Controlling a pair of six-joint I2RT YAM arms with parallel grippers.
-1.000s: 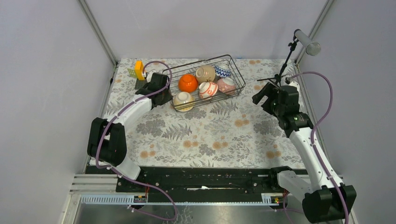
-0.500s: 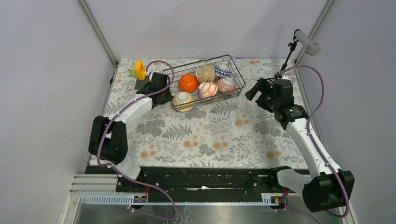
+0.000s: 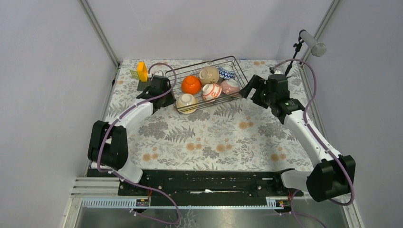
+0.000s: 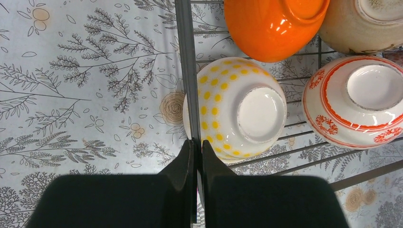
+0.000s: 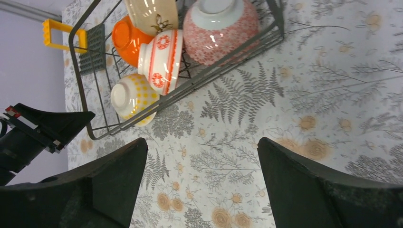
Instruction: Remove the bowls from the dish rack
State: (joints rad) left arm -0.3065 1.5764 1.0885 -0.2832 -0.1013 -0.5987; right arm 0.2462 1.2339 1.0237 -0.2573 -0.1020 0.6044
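Observation:
The black wire dish rack (image 3: 242,76) stands at the back of the table, holding six bowls: orange (image 3: 191,84), beige (image 3: 209,75), blue-white zigzag (image 3: 226,73), white with red lines (image 3: 212,91), pink patterned (image 3: 230,87), and cream-white with yellow dots (image 3: 187,101). My left gripper (image 4: 200,142) is shut on the rack's left rim wire (image 4: 185,57), right beside the cream-white bowl (image 4: 242,109). My right gripper (image 5: 202,147) is open and empty over the tablecloth, just off the rack's right end (image 5: 228,52), near the pink bowl (image 5: 221,26).
A yellow block (image 3: 141,71) and a flat dark grey plate (image 3: 144,85) sit left of the rack, behind my left wrist. A microphone on a stand (image 3: 311,43) rises at the back right. Walls close in on both sides.
My right arm has swung left and forward, bringing its open gripper to the rack's right end. My left gripper has shut on the rack's rim.

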